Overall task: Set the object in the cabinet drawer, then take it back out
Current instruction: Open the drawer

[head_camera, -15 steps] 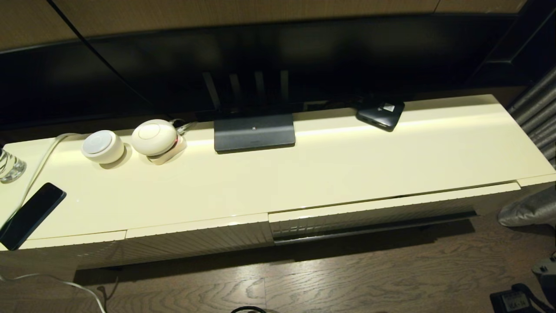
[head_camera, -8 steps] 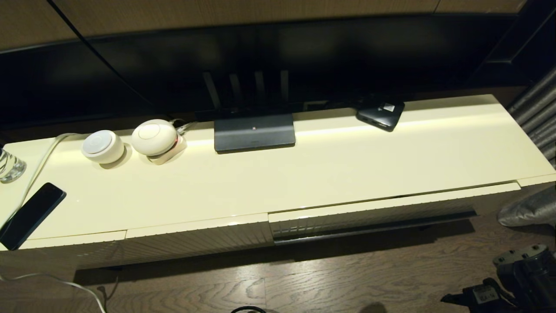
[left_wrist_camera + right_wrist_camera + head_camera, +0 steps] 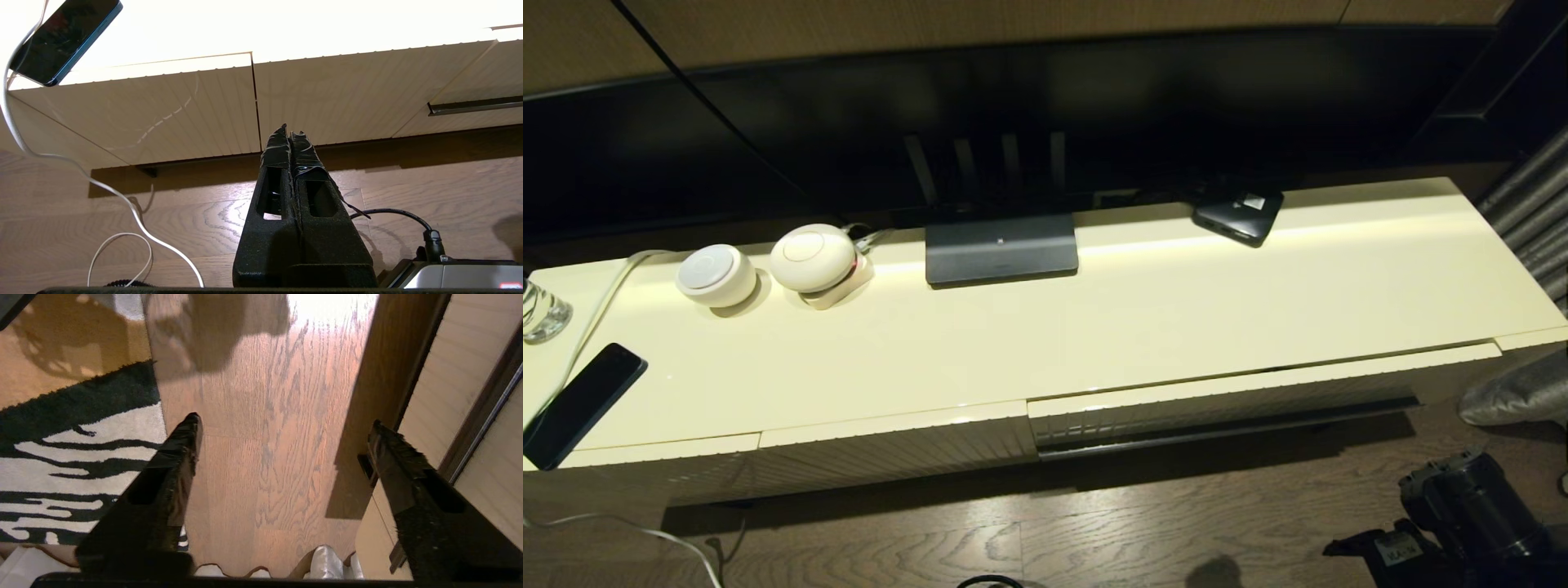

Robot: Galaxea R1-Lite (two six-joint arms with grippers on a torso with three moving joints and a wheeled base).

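The long shallow cream-white drawer with a ribbed front and dark lower strip [image 3: 1225, 404] sits shut in the low cabinet, its long axis running left to right. The black right gripper [image 3: 282, 428], fingers spread wide and empty, hangs over the wooden floor near the lower right, so the drawer lies close by, ahead and to its left. It is the nearer arm. The left gripper [image 3: 289, 132], pressed closed on nothing, is parked low at the left. One such drawer shows; the umbrella is in none of the views.
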